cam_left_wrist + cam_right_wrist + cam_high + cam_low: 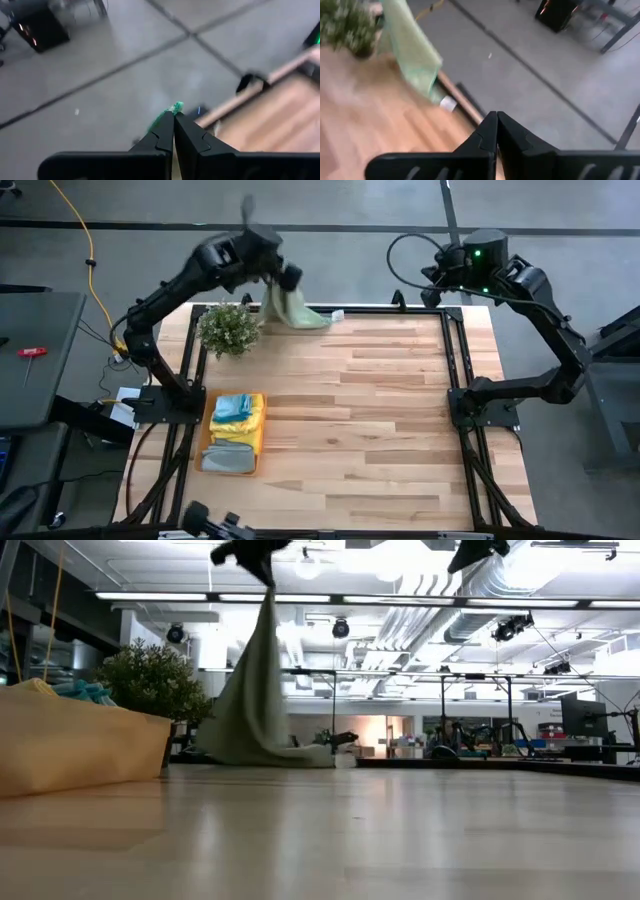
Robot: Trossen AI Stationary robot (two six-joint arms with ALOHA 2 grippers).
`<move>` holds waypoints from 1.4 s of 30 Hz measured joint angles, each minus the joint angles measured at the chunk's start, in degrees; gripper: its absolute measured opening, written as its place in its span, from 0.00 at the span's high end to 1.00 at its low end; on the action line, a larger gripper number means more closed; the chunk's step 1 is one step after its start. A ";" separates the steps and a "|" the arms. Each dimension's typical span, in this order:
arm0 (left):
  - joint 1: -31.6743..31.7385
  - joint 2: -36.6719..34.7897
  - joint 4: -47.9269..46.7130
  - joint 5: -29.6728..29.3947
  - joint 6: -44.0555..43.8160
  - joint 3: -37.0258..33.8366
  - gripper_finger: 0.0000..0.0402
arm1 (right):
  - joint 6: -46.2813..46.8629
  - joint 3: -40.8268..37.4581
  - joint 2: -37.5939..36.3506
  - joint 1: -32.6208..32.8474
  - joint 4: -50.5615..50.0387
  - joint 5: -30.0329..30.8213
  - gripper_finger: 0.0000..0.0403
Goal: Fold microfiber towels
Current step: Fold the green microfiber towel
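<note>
Pale green towel (292,308): we log it hanging, pinched in the left gripper (272,277); right gripper (496,117) clenched, holding nothing, beyond the table's far edge.

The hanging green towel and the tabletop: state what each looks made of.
The pale green towel, pinched by the left gripper: soft matte cloth, likely microfiber, since it hangs limp in folds and bunches where it meets the table. The tabletop: light wood in jointed strips, visible grain, smooth finish with a faint sheen in the low view.
</note>
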 joint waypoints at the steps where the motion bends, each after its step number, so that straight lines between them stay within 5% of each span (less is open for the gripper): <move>1: -0.66 0.02 -0.99 0.24 -0.75 -1.37 1.00 | 0.06 0.00 0.08 0.27 -1.58 -0.27 1.00; 9: -7.43 0.90 6.84 11.54 -5.91 -10.68 1.00 | -0.36 -0.07 -0.53 1.12 -6.82 -1.91 1.00; 19: -16.32 8.00 19.45 23.04 -8.80 -7.87 1.00 | -1.56 -0.07 -1.44 -1.33 -8.07 -5.91 1.00; 25: -16.91 12.78 7.45 22.71 -4.87 0.90 1.00 | -2.17 -0.09 -1.42 -3.39 -8.69 -8.85 1.00; 30: -16.22 13.05 -1.75 14.69 -3.74 1.56 1.00 | -0.22 -3.23 -1.40 -4.52 -9.18 -16.17 1.00; 37: -12.99 13.03 -8.02 4.61 -2.35 -4.25 1.00 | 3.97 -22.52 -2.95 -3.78 -1.44 -24.15 1.00; 42: -6.99 13.07 -6.78 8.21 -3.03 -10.35 1.00 | 10.61 -36.57 -3.43 -0.29 11.76 -29.77 1.00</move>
